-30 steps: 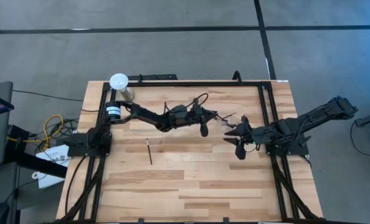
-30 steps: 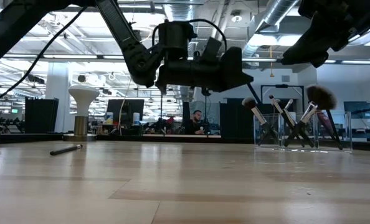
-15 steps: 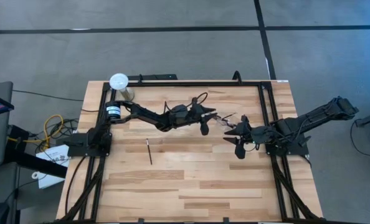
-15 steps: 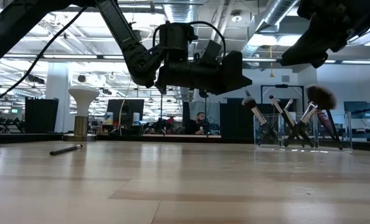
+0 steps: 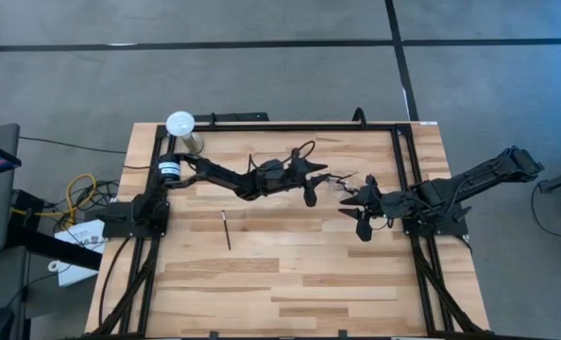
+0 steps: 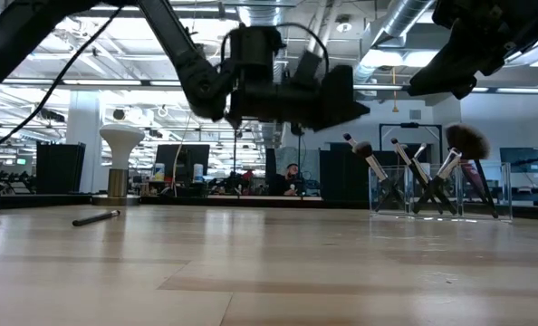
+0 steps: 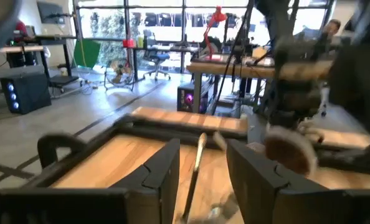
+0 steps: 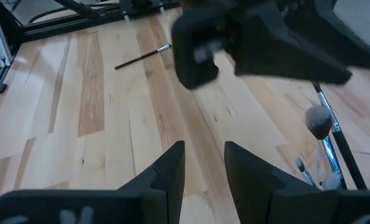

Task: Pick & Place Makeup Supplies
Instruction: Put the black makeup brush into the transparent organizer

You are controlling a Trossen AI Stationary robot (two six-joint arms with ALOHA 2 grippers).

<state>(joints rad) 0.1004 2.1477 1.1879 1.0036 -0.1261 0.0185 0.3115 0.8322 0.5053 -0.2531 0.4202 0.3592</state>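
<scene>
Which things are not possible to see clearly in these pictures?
- Clear holder contents, high view: hidden under both arms.
- Brush count in the holder, low view: handles overlap.
- Brush between the left hand's open fingers, left wrist view: blurred, touching unclear.
- Lone brush, high view: too small.

desk (image 5: 290,274): pale wood planks, black frame rim. lone brush (image 5: 226,229): dark handle, silvery ferrule. globe (image 5: 179,123) at far left corner: white. both arms: dark.

Two matte black jointed arms; the left arm (image 5: 226,177) carries thin black looping cables and a white-banded cylinder near its base.
</scene>
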